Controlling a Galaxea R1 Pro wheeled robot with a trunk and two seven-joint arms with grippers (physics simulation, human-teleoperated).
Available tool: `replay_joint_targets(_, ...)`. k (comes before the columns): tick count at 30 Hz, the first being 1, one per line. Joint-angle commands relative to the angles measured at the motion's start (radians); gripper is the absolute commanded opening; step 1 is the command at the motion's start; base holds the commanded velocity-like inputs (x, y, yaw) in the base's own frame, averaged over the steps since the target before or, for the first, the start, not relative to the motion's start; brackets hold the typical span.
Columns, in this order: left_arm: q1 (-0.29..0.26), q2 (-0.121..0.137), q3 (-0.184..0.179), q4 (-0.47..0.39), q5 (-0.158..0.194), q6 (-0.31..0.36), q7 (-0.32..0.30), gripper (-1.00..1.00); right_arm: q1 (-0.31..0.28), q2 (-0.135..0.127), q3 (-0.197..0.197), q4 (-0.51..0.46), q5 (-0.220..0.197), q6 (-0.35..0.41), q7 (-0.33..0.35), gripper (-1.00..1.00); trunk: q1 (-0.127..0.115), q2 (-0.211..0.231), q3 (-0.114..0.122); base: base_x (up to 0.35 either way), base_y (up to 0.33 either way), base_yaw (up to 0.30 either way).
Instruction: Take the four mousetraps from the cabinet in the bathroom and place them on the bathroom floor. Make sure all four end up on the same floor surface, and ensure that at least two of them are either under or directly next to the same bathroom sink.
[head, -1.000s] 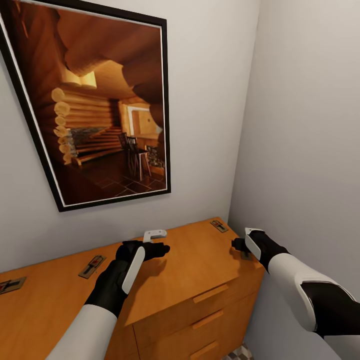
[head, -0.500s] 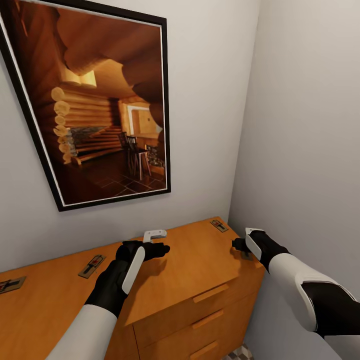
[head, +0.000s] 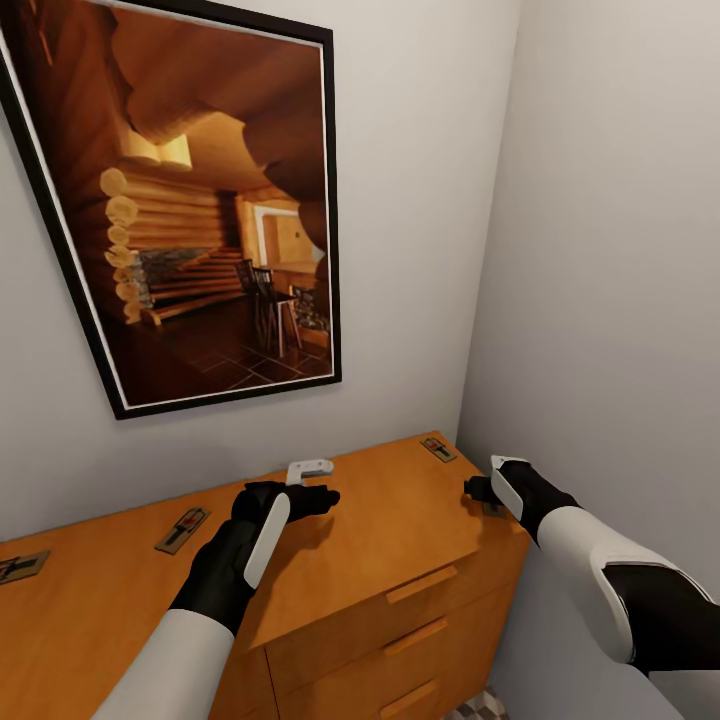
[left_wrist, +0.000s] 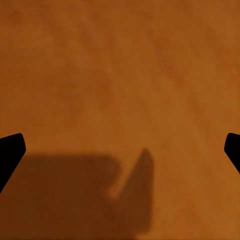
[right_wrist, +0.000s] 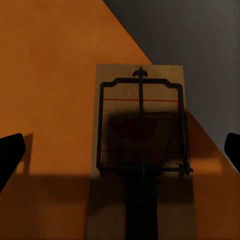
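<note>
Pale grey walls (head: 590, 250), framed picture (head: 200, 210) (log cabin)

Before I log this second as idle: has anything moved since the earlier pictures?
Hardly anything. The head camera shifted slightly, so the picture and the far-left mousetrap sit a little differently in view. Both grippers, left and right, stayed open above the cabinet; nothing was grasped or released.

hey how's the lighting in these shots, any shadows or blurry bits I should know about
Head view: even, soft light, sharp; the left gripper casts a faint shadow on the cabinet top. Left wrist view: soft, grainy wood crossed by a dark blocky shadow. Right wrist view: dim; shadow darkens the near end of the mousetrap, though its wire parts read clearly.
</note>
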Motion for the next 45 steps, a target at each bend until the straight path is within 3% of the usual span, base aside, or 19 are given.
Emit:
replay_joint_targets(1, -0.001, 0.000, -0.001, -0.001, 0.010, 0.004, 0.009, 1.00, 0.000, 0.000, 0.001, -0.002, -0.011, 0.004, -0.007, 1.00, 0.000, -0.001, -0.001, 0.000, 0.000, 0.000)
replay_joint_targets(13, -0.001, 0.000, -0.001, -0.001, 0.010, 0.003, 0.009, 1.00, -0.001, 0.000, 0.001, -0.002, -0.011, 0.006, -0.007, 1.00, 0.000, -0.001, -0.001, 0.000, 0.000, 0.000)
replay_joint_targets(18, -0.001, 0.000, -0.001, -0.001, 0.010, 0.002, 0.009, 1.00, -0.001, 0.000, 0.001, -0.002, -0.011, 0.006, -0.007, 1.00, 0.019, -0.036, -0.017, 0.000, 0.000, 0.000)
replay_joint_targets(45, -0.001, 0.000, -0.001, -0.001, 0.010, 0.002, 0.009, 1.00, -0.001, 0.000, 0.001, -0.002, -0.011, 0.006, -0.007, 1.00, 0.019, -0.036, -0.017, 0.000, 0.000, 0.000)
